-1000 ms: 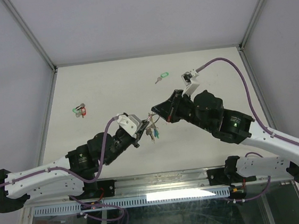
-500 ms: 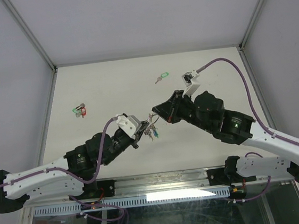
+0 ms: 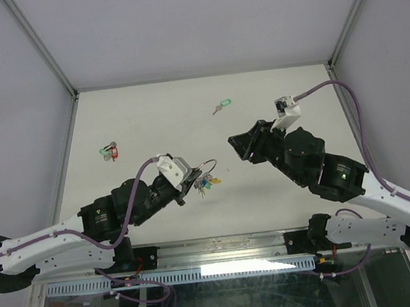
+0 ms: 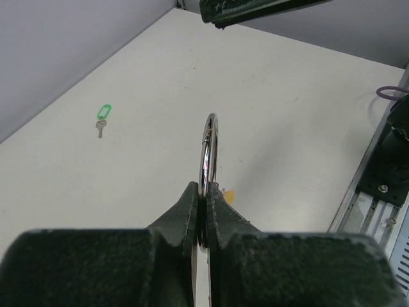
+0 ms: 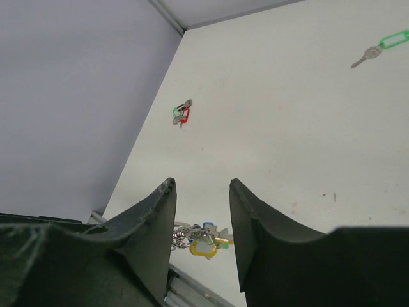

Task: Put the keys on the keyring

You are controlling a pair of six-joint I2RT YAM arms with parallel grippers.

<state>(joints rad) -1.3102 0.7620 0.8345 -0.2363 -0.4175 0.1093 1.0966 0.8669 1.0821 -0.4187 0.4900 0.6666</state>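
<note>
The left gripper (image 4: 203,192) is clamped shut on the keyring (image 4: 209,150), pinching its lower arc so that the ring stands on edge above the fingertips. In the top view a bunch of keys (image 3: 205,184) hangs from the ring at the gripper's 3 o'clock, with blue tags and a yellow one among them.

The right gripper (image 5: 201,185) has its jaws parted with nothing between them. In the top view it hovers over the table (image 3: 142,109), apart from the ring, which lies at its 8 o'clock.

Out from there, a green-tagged key (image 3: 221,107) lies loose on the table at about 11 o'clock from the right gripper (image 3: 234,141). Its long axis runs from 8 to 2 o'clock, tag toward 2 and blade toward 8. A red-and-green pair (image 3: 108,150) of keys lies well apart, at 10 o'clock from the left gripper (image 3: 190,178), near the table's left edge.

The coming move seems to turn on the held keyring and its keys. The free right arm stays high over the table, near the ring.
</note>
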